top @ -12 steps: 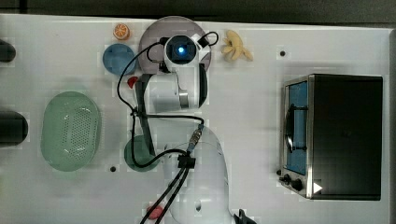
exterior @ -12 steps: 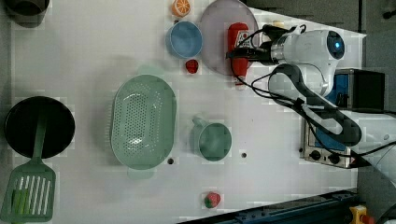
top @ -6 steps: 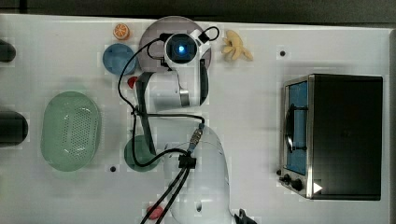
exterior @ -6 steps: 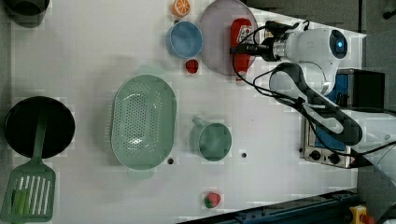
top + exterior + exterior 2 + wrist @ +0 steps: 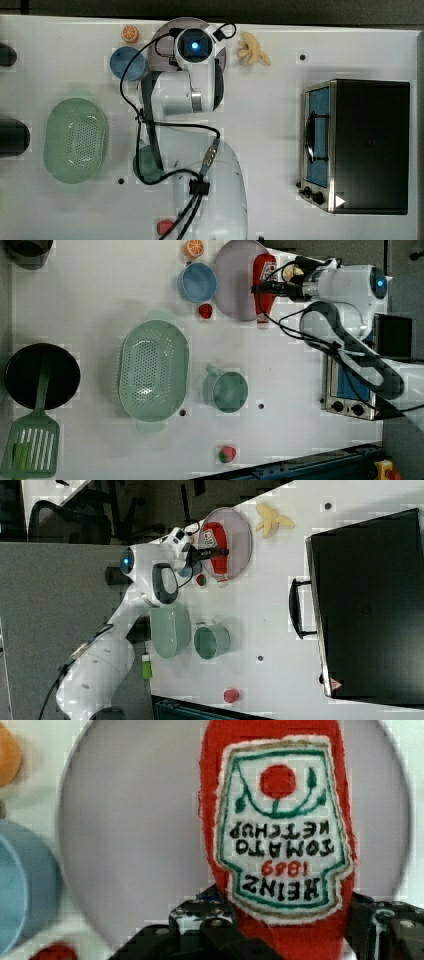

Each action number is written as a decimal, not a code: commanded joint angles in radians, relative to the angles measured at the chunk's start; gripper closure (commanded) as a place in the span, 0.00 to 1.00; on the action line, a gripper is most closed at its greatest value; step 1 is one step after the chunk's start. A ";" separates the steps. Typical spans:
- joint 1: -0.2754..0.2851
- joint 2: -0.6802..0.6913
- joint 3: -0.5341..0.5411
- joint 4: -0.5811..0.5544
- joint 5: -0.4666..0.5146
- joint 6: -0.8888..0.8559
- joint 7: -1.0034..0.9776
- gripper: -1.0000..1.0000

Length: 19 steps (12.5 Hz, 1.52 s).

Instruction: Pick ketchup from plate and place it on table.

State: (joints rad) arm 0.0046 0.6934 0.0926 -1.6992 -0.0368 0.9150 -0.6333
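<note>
The red fabric ketchup bottle with a white cap is held just above the round lilac-grey plate, cap end overhanging the rim onto the white counter. A blue bowl sits just beside the plate. The black claw clamps the bottle's sides, arm stretched low over it.

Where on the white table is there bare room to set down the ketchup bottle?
Bare white tabletop lies between the green mug and the toaster oven. It is crowded beside the lilac plate: blue bowl, strawberry, orange slice.
</note>
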 commanded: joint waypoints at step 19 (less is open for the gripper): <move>-0.066 -0.716 -0.108 -0.639 0.095 -0.205 -0.021 0.40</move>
State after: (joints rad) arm -0.0830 -0.0134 -0.0303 -2.3184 0.0624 0.6846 -0.6333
